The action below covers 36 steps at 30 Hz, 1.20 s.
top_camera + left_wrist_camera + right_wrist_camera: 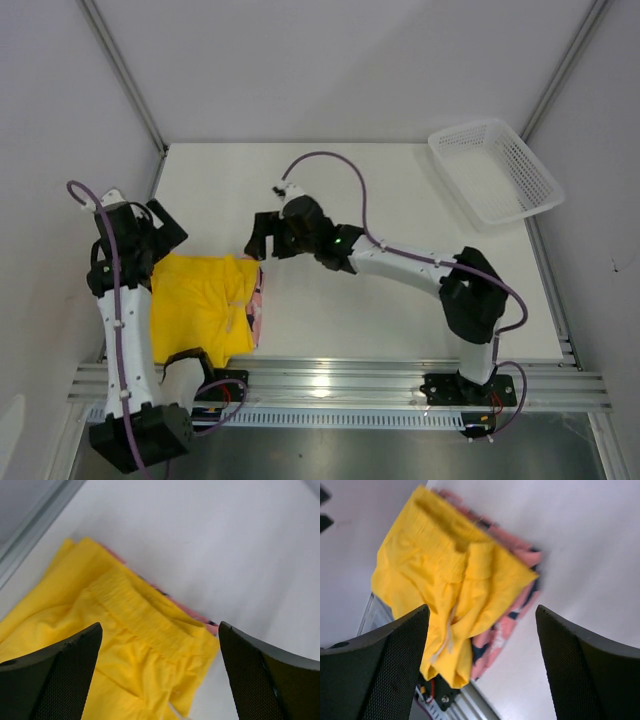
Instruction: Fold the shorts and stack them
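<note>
Yellow shorts: the yellow shorts (205,305) lie folded at the near left of the table (400,310), right in front of the left arm.
Pink shorts: underneath, look, the pink shorts (502,630) with their navy and white print, only a strip poking out along the right edge of the yellow pair.
Stack: yellow on top, pink below, the two touching, edges roughly lined up.
Waistband: the yellow pair's ribbed elastic band (135,615) faces up, a little rumpled, and a pale drawstring (447,635) trails across the cloth.
Left gripper: the left gripper (160,627) hangs over the far left part of the stack, jaws spread wide, nothing between them, no cloth pinched.
Right gripper: the right gripper (482,608) hovers above the table just beside the stack's far right corner, jaws parted wide too, gripping nothing.
Basket: the white mesh basket (478,127) sits at the far right corner, well apart from the shorts.
</note>
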Available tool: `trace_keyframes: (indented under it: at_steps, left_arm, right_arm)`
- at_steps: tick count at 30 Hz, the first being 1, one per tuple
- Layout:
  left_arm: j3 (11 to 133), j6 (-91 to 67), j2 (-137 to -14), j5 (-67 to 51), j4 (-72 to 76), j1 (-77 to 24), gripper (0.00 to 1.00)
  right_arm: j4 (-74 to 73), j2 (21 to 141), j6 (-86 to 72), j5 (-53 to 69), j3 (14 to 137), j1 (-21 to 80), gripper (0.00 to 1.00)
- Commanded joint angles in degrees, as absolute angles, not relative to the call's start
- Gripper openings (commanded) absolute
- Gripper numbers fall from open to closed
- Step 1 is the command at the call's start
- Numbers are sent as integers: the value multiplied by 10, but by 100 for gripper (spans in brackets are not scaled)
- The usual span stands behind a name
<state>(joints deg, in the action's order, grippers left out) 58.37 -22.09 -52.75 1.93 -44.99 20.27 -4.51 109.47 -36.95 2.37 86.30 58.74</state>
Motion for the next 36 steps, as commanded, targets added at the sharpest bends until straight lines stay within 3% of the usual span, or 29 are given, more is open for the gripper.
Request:
trace_keyframes:
  at_steps: [1, 7, 14, 17, 18, 26, 36]
  left_arm:
    - [563, -273, -474, -20, -358, 132, 99]
    - [526, -291, -456, 19, -259, 22, 99]
    - [390, -318, -417, -34, -125, -31, 99]
    - [342, -330, -385, -8, -112, -65, 99]
    - [332, -329, -374, -4, -97, -79, 99]
    - [182, -335, -231, 20, -65, -130, 99]
    - [112, -284, -70, -17, -117, -139, 99]
  right_arm:
    - [-40, 998, -321, 25, 809, 507, 87]
    - [-25, 818, -260, -60, 655, 398, 87]
    - [-10, 658, -226, -76, 487, 284, 89]
    - [-6, 594, -226, -74, 427, 271, 90]
    - [-13, 581, -230, -78, 418, 263, 94]
    - [66, 469, -214, -66, 253, 267, 93]
    - [117, 378, -206, -118, 160, 278, 94]
